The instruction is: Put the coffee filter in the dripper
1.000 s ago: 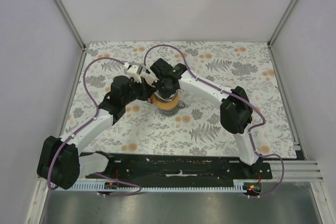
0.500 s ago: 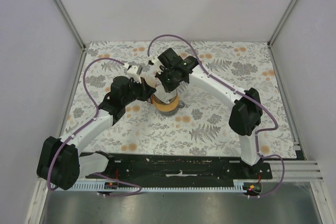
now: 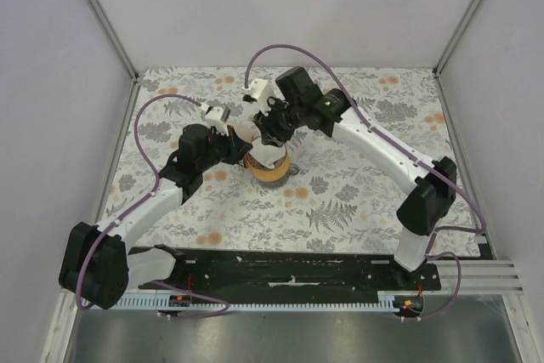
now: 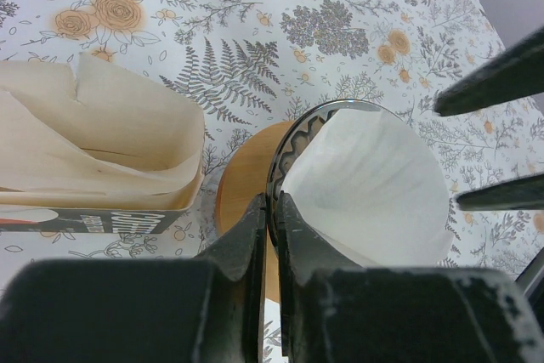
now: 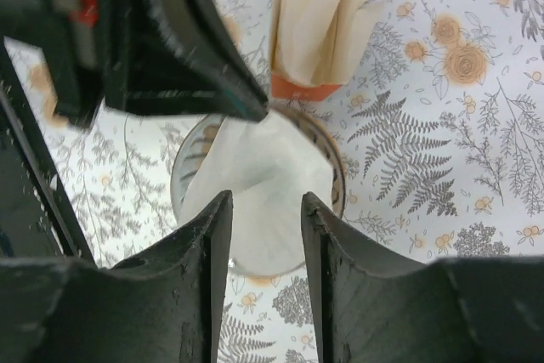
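On the floral worktop (image 3: 357, 201), beside an orange carton (image 4: 93, 220) of cream papers, the grey ribbed dripper (image 4: 293, 138) is pinched at its rim by the clenched left pincer (image 4: 272, 210). The white coffee filter (image 4: 374, 193) is seen inside the cone, its edge standing proud. The right pincer (image 5: 266, 201) is poised above it, released and grasping nothing. A gentle downward press is judged advisable, so that the paper is seated flush while the dripper is steadied.
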Robot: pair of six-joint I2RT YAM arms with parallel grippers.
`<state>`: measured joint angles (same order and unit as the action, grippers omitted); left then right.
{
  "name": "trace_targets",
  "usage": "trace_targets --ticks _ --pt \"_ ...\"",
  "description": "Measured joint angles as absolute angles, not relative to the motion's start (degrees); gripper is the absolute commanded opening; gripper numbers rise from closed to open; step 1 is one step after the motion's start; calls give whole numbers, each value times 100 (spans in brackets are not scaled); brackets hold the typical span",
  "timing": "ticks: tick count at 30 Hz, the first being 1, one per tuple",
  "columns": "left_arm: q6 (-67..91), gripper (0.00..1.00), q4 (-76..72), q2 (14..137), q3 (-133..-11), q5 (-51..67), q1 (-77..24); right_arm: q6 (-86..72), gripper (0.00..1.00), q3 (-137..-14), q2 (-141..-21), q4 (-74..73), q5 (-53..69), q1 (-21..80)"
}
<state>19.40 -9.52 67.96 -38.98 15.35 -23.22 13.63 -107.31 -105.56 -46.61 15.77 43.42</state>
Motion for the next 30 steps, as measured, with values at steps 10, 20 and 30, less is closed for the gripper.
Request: trace_targets --ticks 10,20,30 --pt "1938 6 -958 6768 -3874 1538 -2322 3726 75 -8073 -8932 -3358 2853 4480" --pt "1938 6 -961 6755 -3861 1535 -2322 5085 72 -8117 -9463 -3343 2353 4838" --pt "1935 6 -958 6755 -3861 1535 -2322 5500 29 -8248 -9924 -3465 1763 4941"
